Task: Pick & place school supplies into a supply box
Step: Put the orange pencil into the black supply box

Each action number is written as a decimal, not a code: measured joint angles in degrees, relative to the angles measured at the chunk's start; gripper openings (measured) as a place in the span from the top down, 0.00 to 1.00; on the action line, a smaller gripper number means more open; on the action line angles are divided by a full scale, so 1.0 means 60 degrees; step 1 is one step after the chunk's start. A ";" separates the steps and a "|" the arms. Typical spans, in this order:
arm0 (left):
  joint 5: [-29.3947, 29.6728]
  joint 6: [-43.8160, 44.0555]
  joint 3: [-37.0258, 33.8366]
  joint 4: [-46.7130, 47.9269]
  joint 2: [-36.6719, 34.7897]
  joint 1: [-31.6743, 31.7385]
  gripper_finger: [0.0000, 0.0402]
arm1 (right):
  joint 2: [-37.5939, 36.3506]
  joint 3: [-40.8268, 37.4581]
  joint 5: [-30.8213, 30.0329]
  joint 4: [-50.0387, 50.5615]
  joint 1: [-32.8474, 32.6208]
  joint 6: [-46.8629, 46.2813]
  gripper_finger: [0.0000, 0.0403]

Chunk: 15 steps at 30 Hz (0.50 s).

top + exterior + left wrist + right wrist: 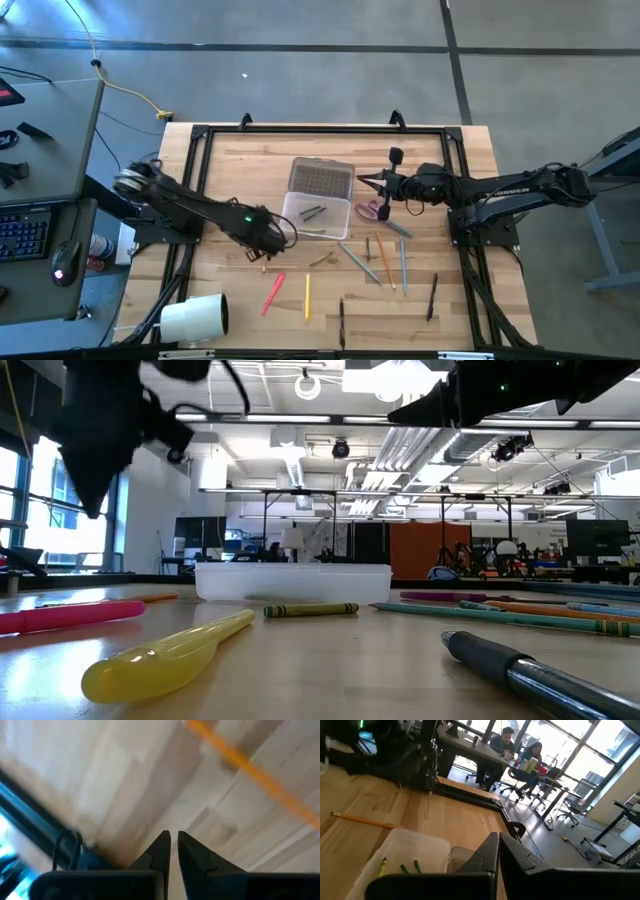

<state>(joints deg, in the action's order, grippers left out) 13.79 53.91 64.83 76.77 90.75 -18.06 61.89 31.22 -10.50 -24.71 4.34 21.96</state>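
The supply box (318, 216) is a clear plastic case with its ribbed lid (322, 178) lying open toward the far edge. Green and yellow pencils (402, 866) lie inside it. My left gripper (266, 240) hovers shut above the table just left of the box, empty, with an orange pencil (250, 767) lying on the wood ahead of it. My right gripper (365, 182) hangs shut and empty above the box's far right corner. The purple-handled scissors (372, 210) lie right of the box. Other pens and pencils (380, 258) rest flat on the table nearer me.
A red pen (273, 292), a yellow pencil (307, 296) and two dark pens (432, 297) lie toward the near edge. A big white roll (195, 318) sits at the near left corner. A black frame (200, 135) borders the table. People sit at desks (520, 750) beyond it.
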 joint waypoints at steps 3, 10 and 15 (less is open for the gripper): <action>0.0666 0.0123 -0.0463 -0.0660 -0.1034 0.0004 0.84 | 0.0000 0.0003 -0.0004 -0.0078 0.0000 0.0070 1.00; 0.1240 0.1962 -0.2537 -0.4955 -0.2378 0.0007 0.85 | 0.0000 0.0000 -0.0004 0.0007 0.0000 0.0277 1.00; 0.0827 0.1768 -0.3588 -0.6697 -0.2361 0.0011 0.84 | -0.0003 0.0000 -0.0004 -0.0007 0.0000 0.0277 1.00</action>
<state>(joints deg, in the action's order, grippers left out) 18.76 64.52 43.30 36.58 76.58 -18.00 61.87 31.22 -10.52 -24.75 4.34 23.62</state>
